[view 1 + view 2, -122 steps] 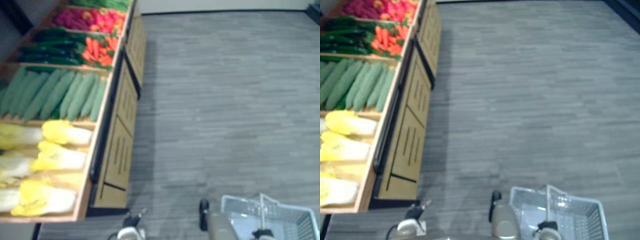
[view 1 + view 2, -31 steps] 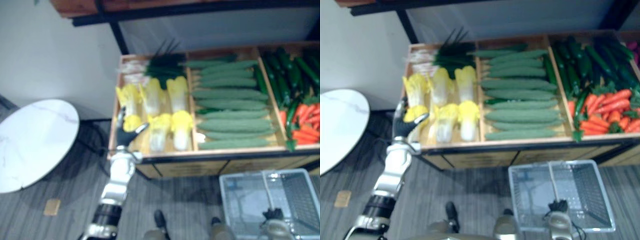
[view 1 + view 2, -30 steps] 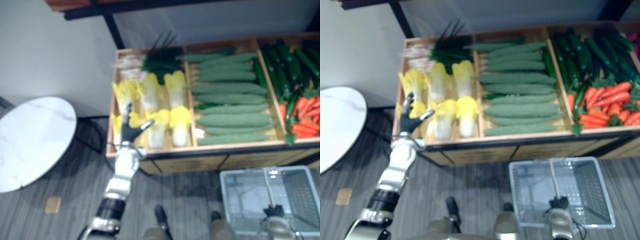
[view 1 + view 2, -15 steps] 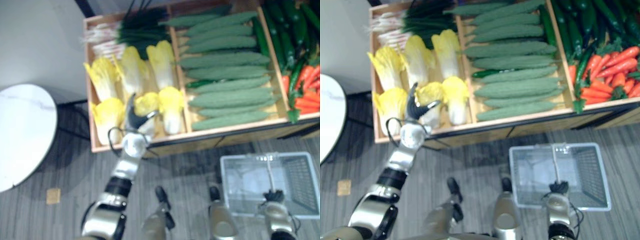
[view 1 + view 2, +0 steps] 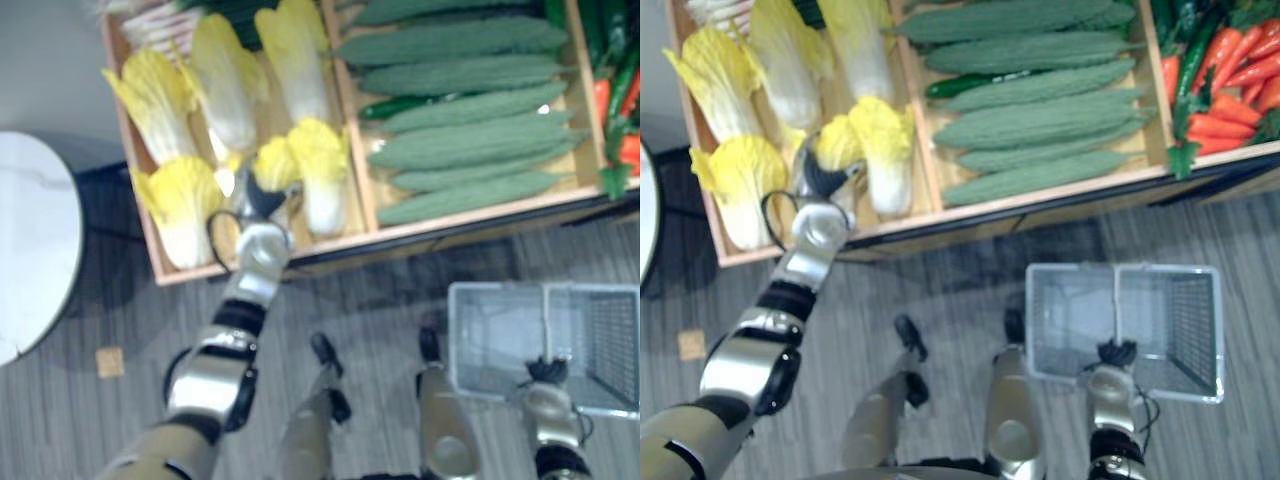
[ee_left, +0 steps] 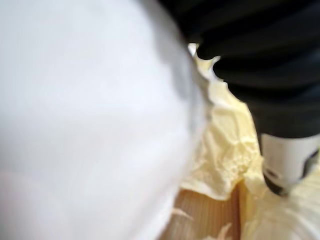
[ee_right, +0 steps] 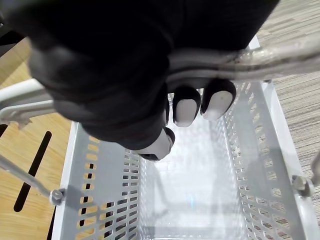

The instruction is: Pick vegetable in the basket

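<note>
Shelf (image 5: 160,272) bins hold vegetables, with the yellow cabbages (image 5: 320,165) in the left bin. Beside it, the right hand (image 7: 125,75) grips the plastic basket (image 5: 1188,330), fingers (image 7: 186,110) curled round its handle (image 7: 260,59). The left hand (image 5: 262,197) is among the cabbages; its fingers are spread and starting to close.

Yellow cabbage (image 5: 276,162) lies in the crate (image 5: 148,232); the white basket (image 5: 1192,325) is empty.

Basket (image 7: 100,200): perforated pale plastic, glossy plastic handle (image 7: 280,55). Produce crate (image 6: 200,215): matt wood. Cabbage (image 6: 225,150): crinkled leaves.
</note>
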{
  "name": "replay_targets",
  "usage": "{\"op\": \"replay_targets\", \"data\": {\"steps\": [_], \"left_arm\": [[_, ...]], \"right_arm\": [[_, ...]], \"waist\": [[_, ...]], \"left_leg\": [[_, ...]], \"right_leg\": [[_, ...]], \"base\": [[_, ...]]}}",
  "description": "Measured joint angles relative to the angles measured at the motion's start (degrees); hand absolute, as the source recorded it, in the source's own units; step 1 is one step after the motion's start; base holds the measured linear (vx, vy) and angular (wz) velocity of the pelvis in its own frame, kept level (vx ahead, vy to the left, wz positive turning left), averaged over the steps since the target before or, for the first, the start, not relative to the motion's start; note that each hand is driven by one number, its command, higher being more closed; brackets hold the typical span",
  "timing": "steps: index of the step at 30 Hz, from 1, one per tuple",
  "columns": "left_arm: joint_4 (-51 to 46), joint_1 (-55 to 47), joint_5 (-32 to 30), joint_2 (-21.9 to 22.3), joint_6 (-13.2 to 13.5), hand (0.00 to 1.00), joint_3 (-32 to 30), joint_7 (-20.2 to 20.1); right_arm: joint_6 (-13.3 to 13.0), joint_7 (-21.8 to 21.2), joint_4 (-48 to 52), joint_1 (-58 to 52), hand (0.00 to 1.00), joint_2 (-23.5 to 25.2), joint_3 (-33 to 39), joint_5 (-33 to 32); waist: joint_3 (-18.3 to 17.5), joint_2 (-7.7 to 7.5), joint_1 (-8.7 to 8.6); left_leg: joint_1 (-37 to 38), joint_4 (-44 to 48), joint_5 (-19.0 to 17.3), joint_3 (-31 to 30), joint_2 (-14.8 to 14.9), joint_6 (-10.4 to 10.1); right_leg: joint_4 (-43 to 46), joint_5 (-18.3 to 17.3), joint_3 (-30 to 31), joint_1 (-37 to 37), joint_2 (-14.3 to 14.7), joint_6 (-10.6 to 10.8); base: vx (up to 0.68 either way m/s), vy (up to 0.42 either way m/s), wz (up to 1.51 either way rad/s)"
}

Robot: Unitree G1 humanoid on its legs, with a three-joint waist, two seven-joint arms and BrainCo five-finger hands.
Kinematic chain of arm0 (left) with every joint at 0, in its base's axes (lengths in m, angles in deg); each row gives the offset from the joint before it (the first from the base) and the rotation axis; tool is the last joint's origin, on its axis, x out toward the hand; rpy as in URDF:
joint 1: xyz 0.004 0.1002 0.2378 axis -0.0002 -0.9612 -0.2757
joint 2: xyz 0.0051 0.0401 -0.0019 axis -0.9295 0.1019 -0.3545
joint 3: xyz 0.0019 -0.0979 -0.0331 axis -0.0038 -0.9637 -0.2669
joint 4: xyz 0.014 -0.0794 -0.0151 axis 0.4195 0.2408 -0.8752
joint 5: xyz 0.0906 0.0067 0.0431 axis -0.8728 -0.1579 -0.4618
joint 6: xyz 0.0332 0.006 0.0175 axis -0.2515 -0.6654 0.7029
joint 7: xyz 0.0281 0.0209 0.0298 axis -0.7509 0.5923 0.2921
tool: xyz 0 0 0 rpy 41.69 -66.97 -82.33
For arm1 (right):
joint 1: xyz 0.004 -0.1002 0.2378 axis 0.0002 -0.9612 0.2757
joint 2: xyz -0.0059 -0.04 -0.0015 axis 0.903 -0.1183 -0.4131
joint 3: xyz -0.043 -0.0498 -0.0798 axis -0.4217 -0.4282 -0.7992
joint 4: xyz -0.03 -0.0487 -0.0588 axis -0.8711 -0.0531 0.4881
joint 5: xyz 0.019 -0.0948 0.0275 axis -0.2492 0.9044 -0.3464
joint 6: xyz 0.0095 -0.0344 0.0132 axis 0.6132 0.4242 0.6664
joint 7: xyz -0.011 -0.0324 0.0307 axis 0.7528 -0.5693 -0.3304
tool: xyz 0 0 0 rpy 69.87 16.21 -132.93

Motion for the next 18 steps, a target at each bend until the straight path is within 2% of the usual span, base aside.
{"op": "replay_targets", "data": {"steps": [4, 10, 14, 18], "left_arm": [[0.4, 2.1, -0.3, 0.7, -0.3, 1.0, 0.0, 0.1], [1.0, 2.1, -2.2, 2.0, -1.2, 1.0, 0.9, -1.8], [1.0, 1.5, -2.2, 3.9, -1.2, 1.0, 3.8, -4.0], [-0.8, 0.0, -2.2, 4.3, -1.3, 1.0, 4.1, -4.2]], "right_arm": [[0.0, 0.4, 1.0, -0.2, 1.0, 0.7, 0.0, -0.2], [-0.2, 0.1, 3.6, -0.3, 1.0, 3.3, 0.0, -0.9], [-0.3, -1.2, 4.1, -1.6, 1.0, 3.7, 0.0, -0.8], [-0.6, -1.5, 3.1, -2.3, 1.0, 4.5, 0.0, -0.8]], "waist": [[0.3, -0.53, 1.25], [1.1, -2.0, 1.29], [1.1, -2.33, 1.26], [0.6, -3.17, 1.17]], "left_leg": [[-0.1, 0.0, -0.1, 0.7, 0.0, 0.2], [3.9, -0.2, -1.0, 0.7, -0.4, 0.1], [6.4, -0.3, -1.7, -0.8, -0.8, 0.5], [8.8, -0.3, -1.7, -1.5, -1.1, 0.7]], "right_leg": [[-0.5, 0.4, 0.2, 0.1, -0.2, 0.2], [-1.6, 0.4, -0.6, 4.8, -1.1, 0.3], [-3.4, 0.4, -2.8, 9.3, -1.8, 0.3], [-3.6, 0.4, -3.6, 12.0, -1.9, 0.3]], "base": [[0.04, -0.007, -0.01], [0.06, -0.014, 0.02], [0.07, -0.015, 0.17], [0.07, -0.013, 0.07]]}}
